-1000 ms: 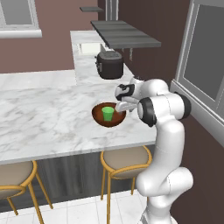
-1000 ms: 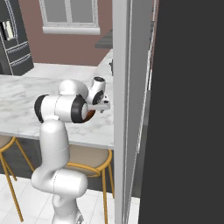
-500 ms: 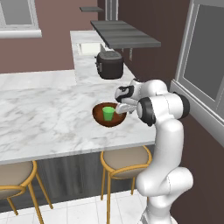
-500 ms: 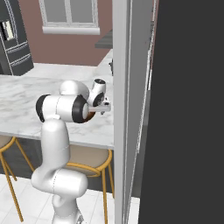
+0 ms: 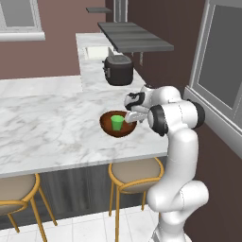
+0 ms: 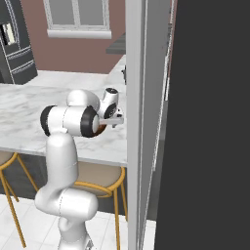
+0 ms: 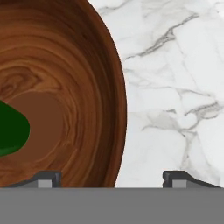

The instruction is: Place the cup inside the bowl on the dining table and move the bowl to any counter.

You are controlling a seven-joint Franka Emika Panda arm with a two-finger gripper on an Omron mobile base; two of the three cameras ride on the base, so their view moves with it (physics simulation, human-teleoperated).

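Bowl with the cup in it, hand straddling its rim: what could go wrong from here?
1. The hand is open, one finger inside the bowl, one outside over the table. A one-sided rim pinch may let the bowl tilt when lifted.
2. The cup stands loose in the bowl; a tilt could tip it out.
3. The bowl is near the table's front edge, so a slip could send it off.

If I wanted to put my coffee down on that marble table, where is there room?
The dining table lies bare all along its stretch left of the bowl. It gets crowded on the right: the bowl holds the cup, the robot's hand straddles the bowl's rim with open fingers, and a dark appliance stands behind them.
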